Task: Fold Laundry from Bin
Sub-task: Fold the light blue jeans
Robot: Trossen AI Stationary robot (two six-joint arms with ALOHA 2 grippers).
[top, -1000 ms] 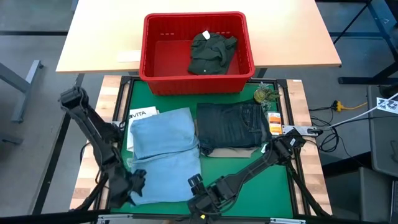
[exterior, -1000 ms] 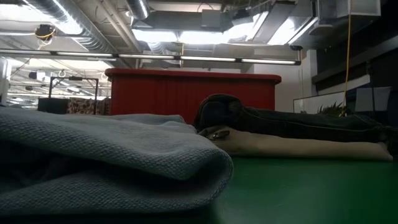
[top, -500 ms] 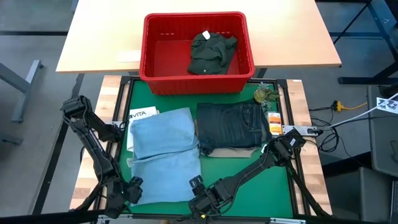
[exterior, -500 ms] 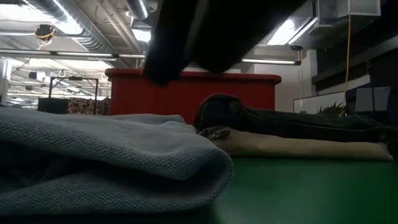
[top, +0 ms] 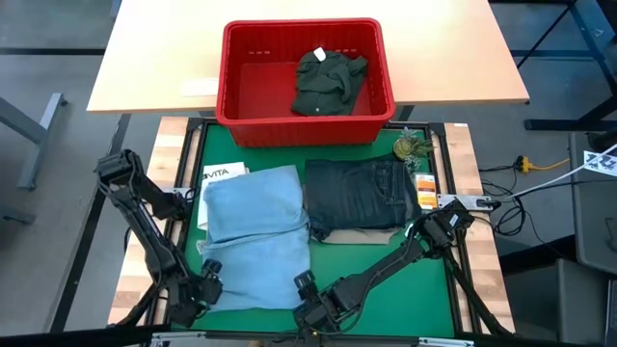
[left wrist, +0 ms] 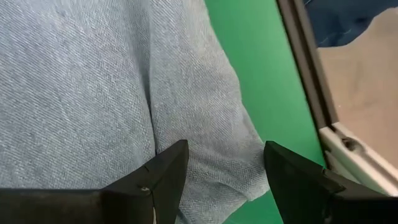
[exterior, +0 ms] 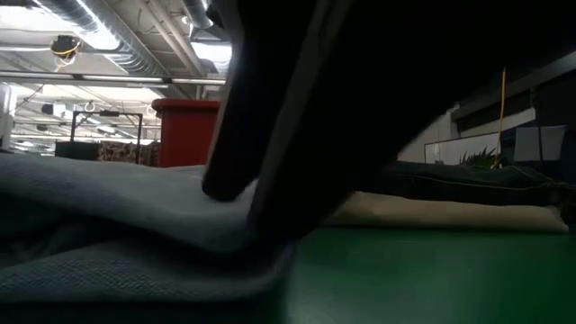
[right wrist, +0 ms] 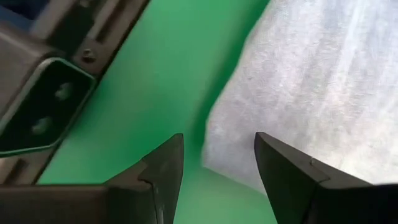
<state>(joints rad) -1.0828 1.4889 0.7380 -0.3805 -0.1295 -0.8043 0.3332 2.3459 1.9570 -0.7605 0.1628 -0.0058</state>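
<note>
Grippers sit at the lower frame edge: left gripper [top: 204, 286] and right gripper [top: 307, 289], jaws spread wide, flank the light blue jeans [top: 254, 237] at lower centre. We see the bin [top: 378, 66] at top centre; contact with the fabric seems likely but stays unclear.

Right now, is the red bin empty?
No, in the high view a dark olive-green piece lies crumpled inside the red bin.
</note>
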